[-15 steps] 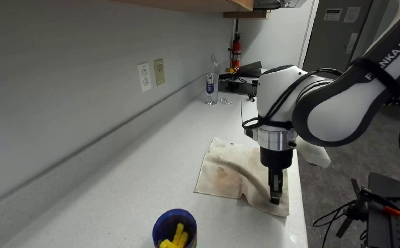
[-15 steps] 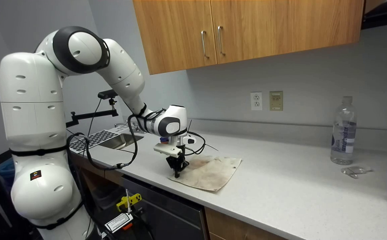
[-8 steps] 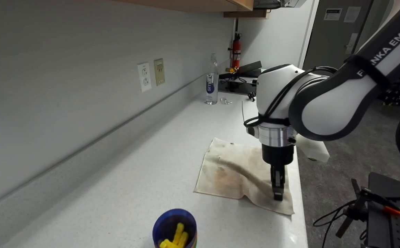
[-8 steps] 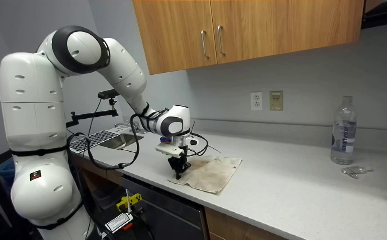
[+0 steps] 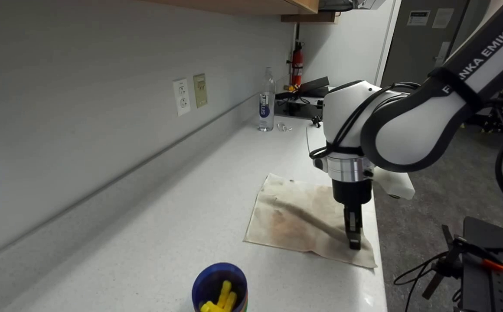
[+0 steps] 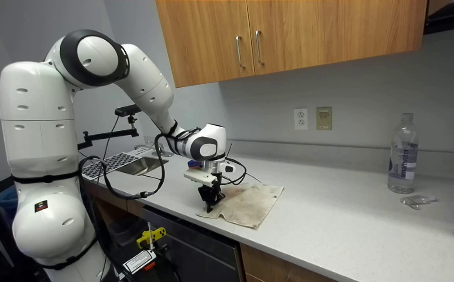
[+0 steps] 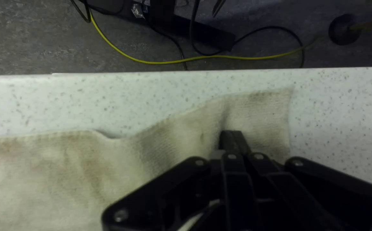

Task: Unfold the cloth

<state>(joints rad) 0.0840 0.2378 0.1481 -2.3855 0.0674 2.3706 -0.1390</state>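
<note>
Along this grey wall (image 6: 266, 102), the speckled white counter (image 7: 70, 106) bears a smudged, ridged, four-cornered tan cloth (image 5: 286, 225), the black gripper (image 7: 236, 142) pressed together on it near one corner.

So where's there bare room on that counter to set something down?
The counter is bare between the cloth and the water bottle, and again between the cloth and the blue cup. Crowded: near the front edge, where the gripper meets the cloth.
</note>
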